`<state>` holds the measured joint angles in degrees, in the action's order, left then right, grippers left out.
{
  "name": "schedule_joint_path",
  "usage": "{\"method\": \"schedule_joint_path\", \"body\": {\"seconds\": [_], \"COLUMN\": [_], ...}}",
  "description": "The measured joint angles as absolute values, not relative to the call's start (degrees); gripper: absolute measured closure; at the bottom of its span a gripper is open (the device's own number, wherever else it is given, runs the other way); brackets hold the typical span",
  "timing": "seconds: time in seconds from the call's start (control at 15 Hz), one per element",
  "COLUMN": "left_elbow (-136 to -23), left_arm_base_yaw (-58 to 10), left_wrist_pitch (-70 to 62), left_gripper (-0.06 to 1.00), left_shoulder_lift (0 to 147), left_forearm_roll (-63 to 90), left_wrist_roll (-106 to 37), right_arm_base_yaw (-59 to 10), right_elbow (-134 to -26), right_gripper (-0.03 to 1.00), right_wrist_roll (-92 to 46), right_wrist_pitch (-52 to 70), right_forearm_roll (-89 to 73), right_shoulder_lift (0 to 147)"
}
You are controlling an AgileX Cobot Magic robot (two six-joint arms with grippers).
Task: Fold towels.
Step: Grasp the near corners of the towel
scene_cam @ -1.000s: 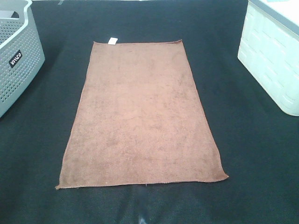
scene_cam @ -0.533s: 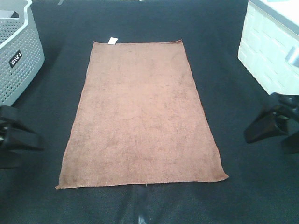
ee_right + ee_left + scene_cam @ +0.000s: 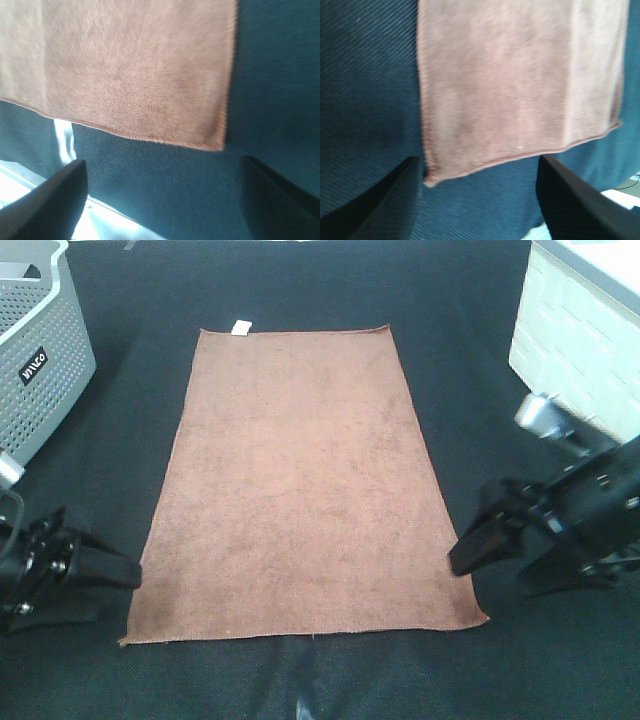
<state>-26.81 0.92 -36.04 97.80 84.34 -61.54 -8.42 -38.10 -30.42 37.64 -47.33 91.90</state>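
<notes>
The reddish-brown towel [image 3: 300, 490] lies flat and unfolded on the black table, long side running away from me, with its white tag [image 3: 240, 327] on the far short edge. My left gripper [image 3: 95, 590] is open and empty, just outside the towel's near left corner [image 3: 431, 179]. My right gripper [image 3: 500, 565] is open and empty, just outside the near right corner [image 3: 219, 145]. In the left wrist view the gripper [image 3: 480, 210] has its jaws spread wide, with the near hem between them. In the right wrist view the gripper [image 3: 165, 200] is the same.
A grey perforated basket [image 3: 35, 350] stands at the back left. A white plastic crate [image 3: 585, 370] stands at the back right, close behind the right arm. The black cloth table [image 3: 470, 360] surrounds the towel; its front edge [image 3: 100, 220] is near.
Both arms came into view from the sides and moved inward toward the towel's near corners. The towel has not moved.
</notes>
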Motion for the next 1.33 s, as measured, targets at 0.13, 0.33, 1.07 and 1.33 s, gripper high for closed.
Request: {"method": "schedule_joint_path", "body": {"seconds": [0.13, 0.33, 1.07, 1.33], "left_elbow": [-26.81, -27.44, -32.43, -36.55], "left_arm_base_yaw": [0.92, 0.86, -0.86, -6.88], "left_wrist_pitch": [-34.32, -33.86, -39.99, -37.7], "left_gripper": [0.32, 0.31, 0.24, 0.47], "left_shoulder_lift": [100.15, 101.07, 109.21, 111.78], "left_forearm_roll": [85.14, 85.31, 87.38, 87.09], "left_wrist_roll": [-62.4, -62.57, -66.29, -66.41], "right_arm_base_yaw": [-11.34, -11.63, -11.63, -11.63], "right_elbow": [-38.16, -38.16, -38.79, -38.79], "right_gripper": [0.2, 0.2, 0.23, 0.41], "right_wrist_roll": [-30.6, -30.6, -42.0, -48.87], "right_wrist_pitch": [34.49, 31.4, 29.97, 30.08], "right_forearm_roll": [-47.84, -48.82, -62.28, -68.47], "right_shoulder_lift": [95.0, 98.43, 104.51, 106.74]}}
